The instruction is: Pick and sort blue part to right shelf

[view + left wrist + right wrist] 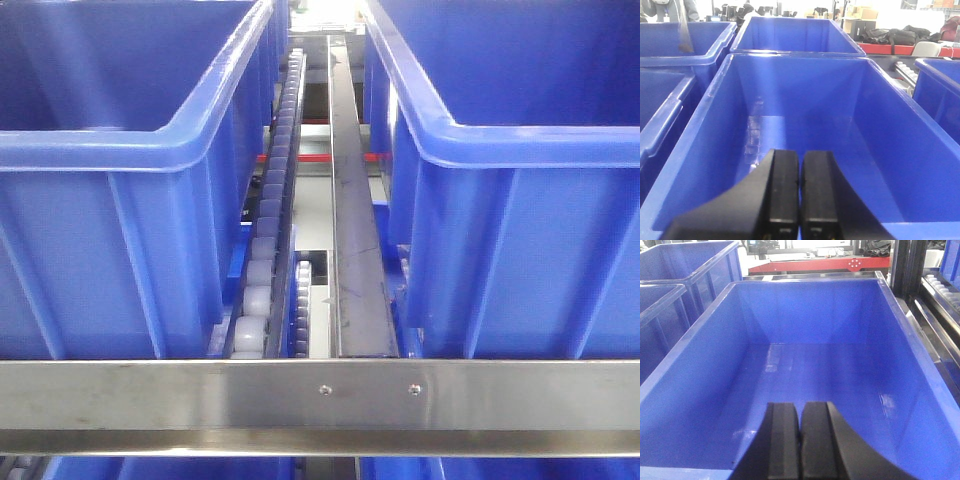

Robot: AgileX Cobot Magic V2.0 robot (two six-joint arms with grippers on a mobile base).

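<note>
The blue part is out of view in every frame. The right shelf shows in the front view as a steel front bar [320, 392] with two screws, grey roller rails [262, 270] and large blue bins [110, 190]. My left gripper [800, 172] is shut with nothing between its black fingers, hanging over the near end of an empty blue bin [890, 165]. Over another empty blue bin [705, 385], my right gripper [800, 415] is also shut and empty.
A second large blue bin [530, 200] stands right of a steel divider rail [355, 250]. More blue bins [790, 35] sit behind and beside the left one. A red-edged bench [820, 264] and steel posts [905, 265] lie beyond the right bin.
</note>
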